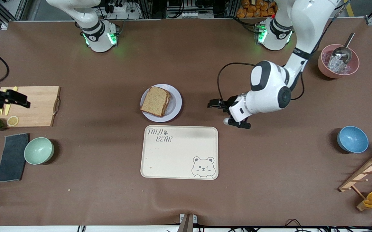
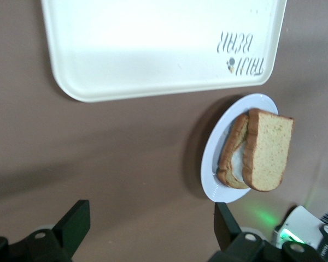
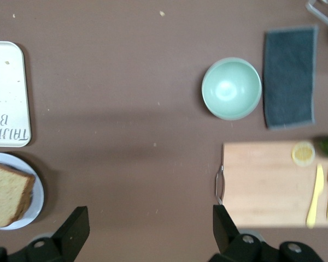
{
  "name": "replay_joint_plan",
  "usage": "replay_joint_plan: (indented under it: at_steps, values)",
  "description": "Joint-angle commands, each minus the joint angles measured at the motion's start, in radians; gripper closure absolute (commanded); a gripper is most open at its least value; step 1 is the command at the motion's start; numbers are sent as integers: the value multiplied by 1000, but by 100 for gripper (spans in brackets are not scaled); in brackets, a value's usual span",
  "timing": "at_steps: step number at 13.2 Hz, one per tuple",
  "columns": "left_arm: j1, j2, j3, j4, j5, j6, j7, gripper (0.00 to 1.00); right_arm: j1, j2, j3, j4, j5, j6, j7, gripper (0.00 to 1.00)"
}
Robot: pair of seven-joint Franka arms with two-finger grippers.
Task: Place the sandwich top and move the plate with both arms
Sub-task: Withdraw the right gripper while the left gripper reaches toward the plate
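At frame center the plate (image 1: 176, 111), stiff, slick and carrying soft bread (image 1: 155, 101), wants 2 rim grips; both hands, left (image 1: 212, 104) and right (image 1: 21, 100), are spread.

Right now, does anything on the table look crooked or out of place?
Only slightly: the top slice sits skewed on the sandwich, overhanging the lower slice and the plate rim toward the right arm's base. Nothing looks spilled or damaged.
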Motion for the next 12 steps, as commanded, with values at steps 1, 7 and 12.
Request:
replay_joint_plan:
  at_steps: [1, 7, 12]
  values:
    - [2, 31, -26, -11, -95, 8, 49, 0, -57, -70, 40, -24, -20, -56, 39, 0]
    - [2, 118, -30, -48, -416, 59, 406, 0, -82, -124, 74, -22, -15, -136, 13, 0]
    - [-22, 212, -30, -53, -810, 100, 787, 0, -48, -139, 74, -22, -20, -173, -18, 0]
